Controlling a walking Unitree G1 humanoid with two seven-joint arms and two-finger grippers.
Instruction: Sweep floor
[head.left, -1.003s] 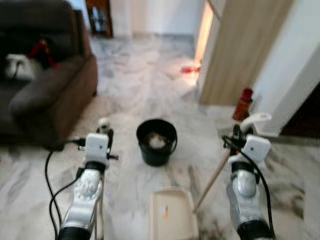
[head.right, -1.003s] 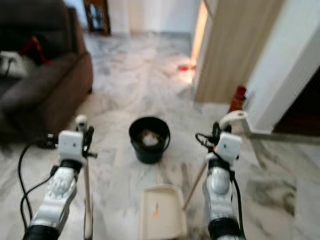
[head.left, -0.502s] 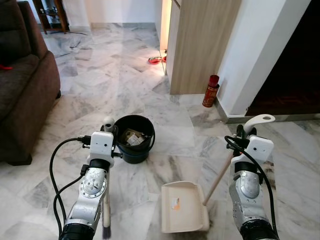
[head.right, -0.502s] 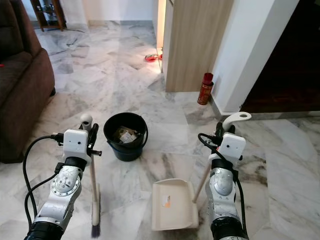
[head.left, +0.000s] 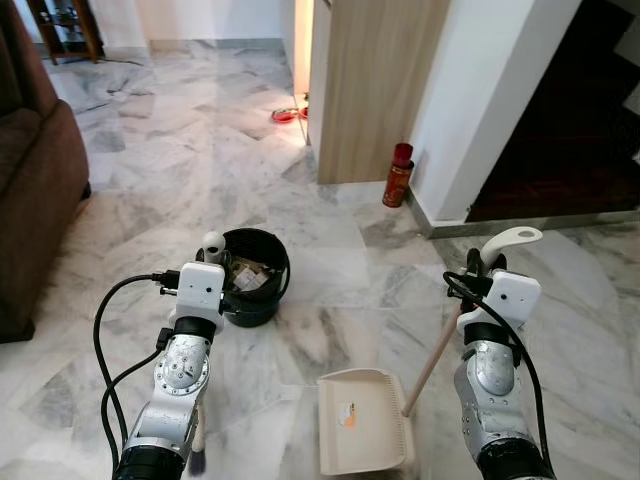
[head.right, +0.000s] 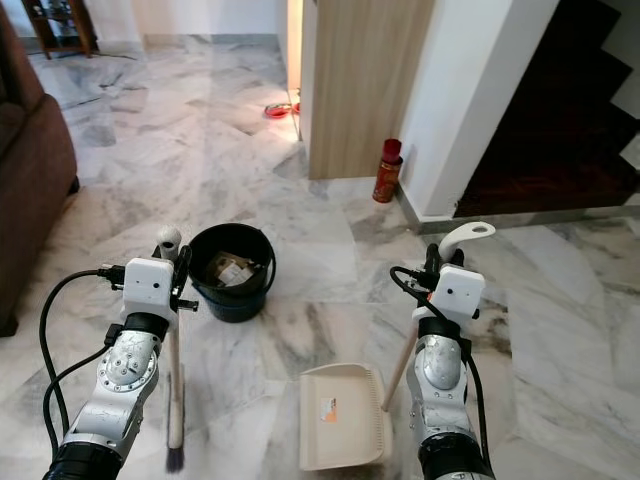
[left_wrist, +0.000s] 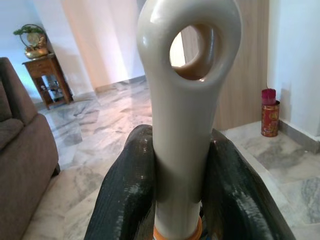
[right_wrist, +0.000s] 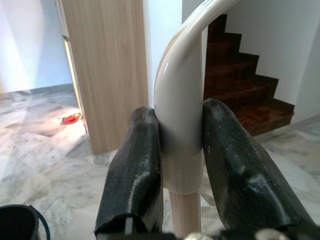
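Note:
My left gripper (head.left: 213, 260) is shut on the cream broom handle (left_wrist: 182, 125), just below its eyelet. The broom (head.right: 173, 392) hangs down beside my left arm, its dark bristles (head.right: 175, 459) at the marble floor. My right gripper (head.left: 486, 266) is shut on the curved white top of the dustpan handle (right_wrist: 181, 105). The wooden stick (head.left: 432, 358) slopes down to the cream dustpan (head.left: 362, 436), which lies flat on the floor between my arms with a small orange-and-white sticker on it. A black bucket (head.left: 255, 312) with paper rubbish inside stands just beyond my left gripper.
A brown sofa (head.left: 35, 200) fills the left edge. Ahead stand a wooden panel (head.left: 370, 90) and a white wall corner (head.left: 480, 100) with a red spray can (head.left: 399, 175) at its foot. Dark stairs (head.left: 570, 130) rise at the right. Open marble floor lies ahead to the left.
The camera has swung to the right and the picture has sharpened, so sofa and bucket sit further left. Both grippers keep their hold on broom and dustpan handle.

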